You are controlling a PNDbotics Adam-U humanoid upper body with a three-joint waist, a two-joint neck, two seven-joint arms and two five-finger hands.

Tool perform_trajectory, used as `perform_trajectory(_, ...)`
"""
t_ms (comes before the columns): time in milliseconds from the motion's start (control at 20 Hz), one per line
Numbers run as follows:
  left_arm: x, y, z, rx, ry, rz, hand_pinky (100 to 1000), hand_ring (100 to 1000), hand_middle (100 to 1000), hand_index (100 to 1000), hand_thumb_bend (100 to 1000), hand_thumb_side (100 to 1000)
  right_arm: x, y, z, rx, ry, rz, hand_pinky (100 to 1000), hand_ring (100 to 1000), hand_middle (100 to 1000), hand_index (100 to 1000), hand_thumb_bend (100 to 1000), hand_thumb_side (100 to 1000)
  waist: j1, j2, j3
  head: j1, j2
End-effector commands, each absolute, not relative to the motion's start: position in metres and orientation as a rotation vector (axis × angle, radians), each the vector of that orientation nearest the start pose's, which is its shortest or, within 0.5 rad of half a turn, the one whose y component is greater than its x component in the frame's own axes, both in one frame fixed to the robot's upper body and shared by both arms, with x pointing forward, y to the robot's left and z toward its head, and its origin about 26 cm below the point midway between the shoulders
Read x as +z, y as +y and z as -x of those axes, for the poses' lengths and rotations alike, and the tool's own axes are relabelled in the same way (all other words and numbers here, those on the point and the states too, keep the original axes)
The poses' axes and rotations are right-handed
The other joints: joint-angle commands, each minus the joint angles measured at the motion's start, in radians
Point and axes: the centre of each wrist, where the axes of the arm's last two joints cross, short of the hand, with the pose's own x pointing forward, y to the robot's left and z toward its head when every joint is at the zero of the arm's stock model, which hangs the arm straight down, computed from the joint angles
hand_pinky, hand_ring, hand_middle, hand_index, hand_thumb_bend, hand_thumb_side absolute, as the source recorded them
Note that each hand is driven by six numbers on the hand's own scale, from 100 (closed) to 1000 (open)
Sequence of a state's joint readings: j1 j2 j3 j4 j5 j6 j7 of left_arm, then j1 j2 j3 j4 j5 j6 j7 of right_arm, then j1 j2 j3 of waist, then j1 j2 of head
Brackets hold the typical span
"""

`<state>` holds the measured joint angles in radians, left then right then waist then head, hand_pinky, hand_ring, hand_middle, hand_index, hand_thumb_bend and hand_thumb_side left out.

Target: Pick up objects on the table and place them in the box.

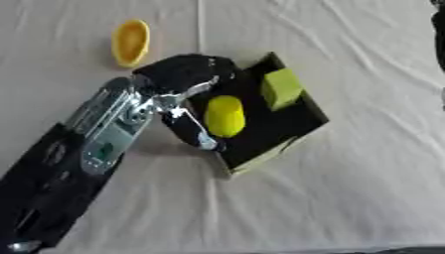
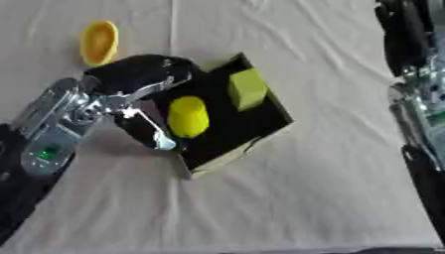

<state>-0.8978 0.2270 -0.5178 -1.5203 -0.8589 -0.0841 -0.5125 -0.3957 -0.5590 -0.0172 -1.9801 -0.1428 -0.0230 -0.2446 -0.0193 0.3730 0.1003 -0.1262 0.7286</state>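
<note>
The shallow black cardboard box (image 1: 300, 124) holds a yellow rounded object (image 1: 225, 116) and, beyond it, a yellow-green block (image 1: 281, 88). The left hand (image 1: 184, 74) hangs over the box's left edge, fingers open beside the rounded object. An orange-yellow oval dish (image 1: 130, 42) lies up-left of the box on the beige cloth (image 1: 347, 198). Both eye views show part of the right arm (image 2: 426, 114); its hand is partly seen.
</note>
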Motion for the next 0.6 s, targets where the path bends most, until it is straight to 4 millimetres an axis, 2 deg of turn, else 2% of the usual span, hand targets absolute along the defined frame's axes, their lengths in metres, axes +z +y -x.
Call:
perform_trajectory(50,0.252,0.076,-0.364,2.348,2.427,0.84,908,882,844,945,615,282,0.258,-0.29,-0.301,0.245,-2.434,0.312,887,888,721,845,100,692,-0.001,-0.026,0.001,-0.005,-0.001)
perform_trajectory(150,0.266,0.084,-0.355,2.255,2.494,0.859,883,862,826,924,526,259,0.258,-0.29,-0.301,0.245,-2.433,0.316,887,888,721,845,100,691,0.001,-0.027,0.003,-0.009,-0.001)
perform_trajectory(300,0.294,0.109,-0.338,2.106,2.596,0.928,870,850,814,907,470,246,0.258,-0.292,-0.3,0.246,-2.432,0.326,887,888,721,845,100,690,0.004,-0.029,0.009,-0.015,-0.001)
perform_trajectory(450,0.319,0.144,-0.324,1.969,2.684,1.096,868,844,806,895,467,232,0.258,-0.293,-0.3,0.243,-2.435,0.336,887,888,721,846,100,687,0.007,-0.028,0.013,-0.024,-0.004)
perform_trajectory(600,0.334,0.178,-0.321,1.853,2.756,1.315,868,842,804,891,484,217,0.259,-0.294,-0.3,0.24,-2.441,0.343,887,887,720,845,100,685,0.008,-0.027,0.014,-0.03,-0.004)
